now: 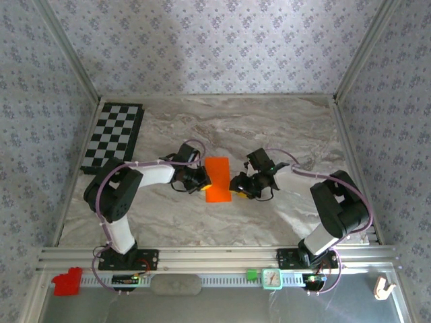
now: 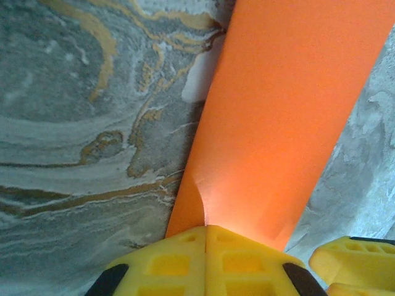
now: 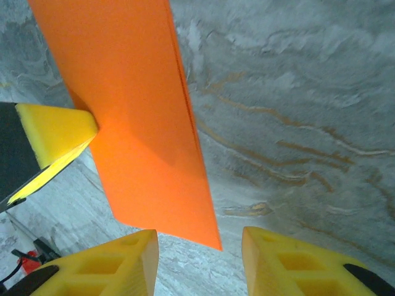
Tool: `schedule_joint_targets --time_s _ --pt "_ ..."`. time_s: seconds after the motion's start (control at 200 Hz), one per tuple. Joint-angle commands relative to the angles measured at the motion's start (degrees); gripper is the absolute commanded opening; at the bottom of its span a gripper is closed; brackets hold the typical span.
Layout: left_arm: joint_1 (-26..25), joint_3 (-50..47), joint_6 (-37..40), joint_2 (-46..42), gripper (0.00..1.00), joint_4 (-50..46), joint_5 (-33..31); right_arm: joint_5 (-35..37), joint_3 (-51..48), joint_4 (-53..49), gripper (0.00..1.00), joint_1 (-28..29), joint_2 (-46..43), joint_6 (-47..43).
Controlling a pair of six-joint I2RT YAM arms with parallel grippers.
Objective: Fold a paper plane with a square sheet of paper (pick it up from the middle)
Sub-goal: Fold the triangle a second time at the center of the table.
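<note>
The square sheet of paper [image 1: 217, 178], bright orange, lies at the table's centre folded double into a long narrow rectangle, not a pointed paper plane. My left gripper [image 1: 204, 180] is shut on its left long edge. In the left wrist view the closed yellow fingertips [image 2: 205, 231] pinch the paper [image 2: 290, 111], which puckers there. My right gripper [image 1: 236, 185] stands open at the paper's right side. In the right wrist view its gripper [image 3: 200, 246] straddles the near corner of the paper [image 3: 136, 111] without touching it, and the left fingertip [image 3: 58, 132] presses the far edge.
A black-and-white checkerboard [image 1: 113, 136] lies at the back left of the marble table. A small red block [image 1: 67, 281] and a green-framed dial [image 1: 271, 278] sit on the front rail. Metal frame posts and patterned walls close in the table.
</note>
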Motion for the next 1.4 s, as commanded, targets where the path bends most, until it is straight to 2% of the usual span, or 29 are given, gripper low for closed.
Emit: schedule_joint_targets --time_s 0.0,0.415,0.79,1.094,1.394 --pt "-0.7 -0.2 0.4 2.7 0.07 -6.0 -2.3 -2.3 -0.3 0.6 0.40 0.7 0.0 0.5" --pt "-0.7 -0.6 -1.1 2.4 0.07 -6.8 -2.3 -2.1 0.0 -0.9 0.39 2.4 2.0 -0.2" --pt "0.6 -3.8 -10.3 2.6 0.08 -1.9 1.4 -1.4 0.1 -1.6 0.39 3.7 3.4 -0.3" --pt "0.9 -3.9 -9.8 2.6 0.08 -2.5 1.5 -2.0 -0.3 0.8 0.37 3.7 2.3 0.6" --pt "0.9 -3.6 -8.4 2.6 0.08 -3.7 1.3 -3.1 -3.7 8.9 0.34 2.1 -1.1 4.1"
